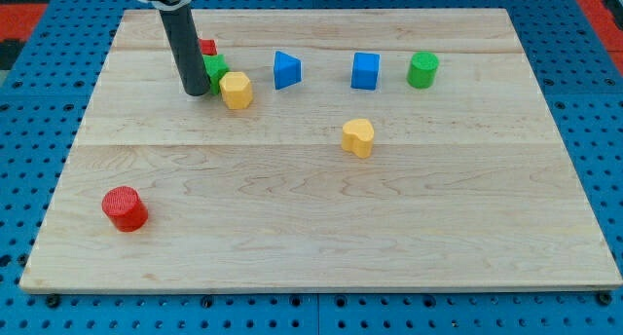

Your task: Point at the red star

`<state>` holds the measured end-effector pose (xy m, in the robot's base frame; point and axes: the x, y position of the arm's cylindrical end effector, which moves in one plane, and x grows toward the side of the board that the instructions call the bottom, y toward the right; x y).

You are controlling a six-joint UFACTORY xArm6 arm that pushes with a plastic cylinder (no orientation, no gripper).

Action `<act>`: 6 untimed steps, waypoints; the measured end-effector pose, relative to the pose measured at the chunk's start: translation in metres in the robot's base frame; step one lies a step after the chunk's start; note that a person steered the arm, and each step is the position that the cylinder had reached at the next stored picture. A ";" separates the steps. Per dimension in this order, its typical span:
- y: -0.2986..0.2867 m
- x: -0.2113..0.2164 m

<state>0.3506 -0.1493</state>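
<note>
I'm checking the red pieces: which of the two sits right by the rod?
The small red block at the view's top left, half hidden behind my tip and the green block. The red cylinder stands far off, bottom left.

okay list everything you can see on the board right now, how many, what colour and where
Red cylinder: one, red, lower left of the view.
Yellow heart-like block: one, yellow, near the board's middle.
Yellow block: one, yellow, upper left, touching the green block.
Green block: one, green, upper left, partly behind the rod.
Red block: one, red, mostly hidden behind the rod, shape unclear.
Blue wedge-like block: one, blue, top centre.
Blue cube: one, blue, top right of centre.
Green cylinder: one, green, top right.
Wooden board: one, light wood.
Blue pegboard: surrounds the board.
My tip: one dark rod, just left of the green block.
</note>
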 end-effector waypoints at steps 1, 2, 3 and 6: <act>0.000 -0.002; -0.052 -0.002; -0.099 -0.035; 0.062 -0.086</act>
